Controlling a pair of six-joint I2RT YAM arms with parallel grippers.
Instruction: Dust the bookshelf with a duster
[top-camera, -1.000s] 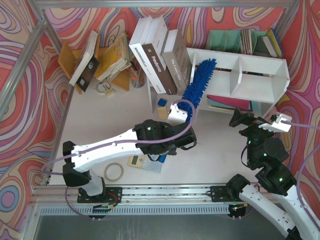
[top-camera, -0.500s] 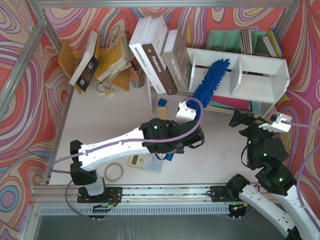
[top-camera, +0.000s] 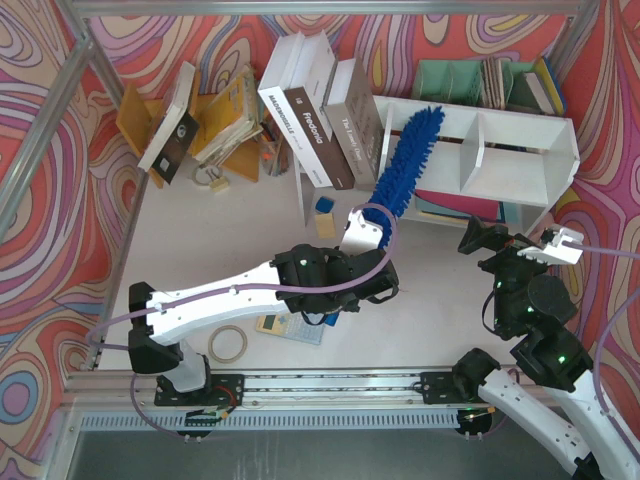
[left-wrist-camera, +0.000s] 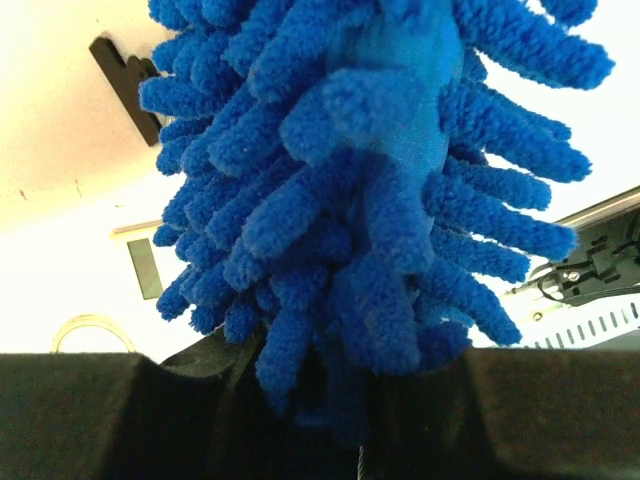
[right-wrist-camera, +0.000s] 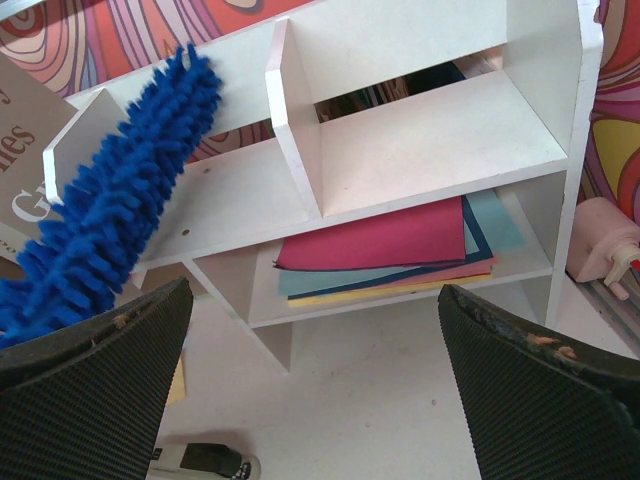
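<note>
Top external view gives you the clearest read: the duster (top-camera: 405, 160) has swung back. Half a second ago its fluffy head leaned further right, with the tip close to the divider. Now it stands steeper, and the tip is near the back edge of the bookshelf (top-camera: 520, 165), over the left upper compartment. A second ago it lay lower and nearer the leaning books (top-camera: 320, 120). So you have made one stroke out to the right and back, and the left arm's forearm has pulled leftward with it.

Your left pincer (top-camera: 362, 228) is pressed together on the duster's handle. The left wrist view shows only blue strands rising out of the dark pincer body, and the handle itself is hidden.

Your right pincer (right-wrist-camera: 312, 300) is spread wide with nothing between its fingers. It hangs in front of the right half of the bookshelf, apart from it.

In the right wrist view the head crosses the left compartment's outer wall and seems to brush it. Whether it presses on the shelf board below cannot be told.

My judgement is that only the left compartment has been worked. The right compartment and the lower level, where coloured papers (right-wrist-camera: 390, 245) lie stacked, look untouched. The dusting is under way but is far from complete.
</note>
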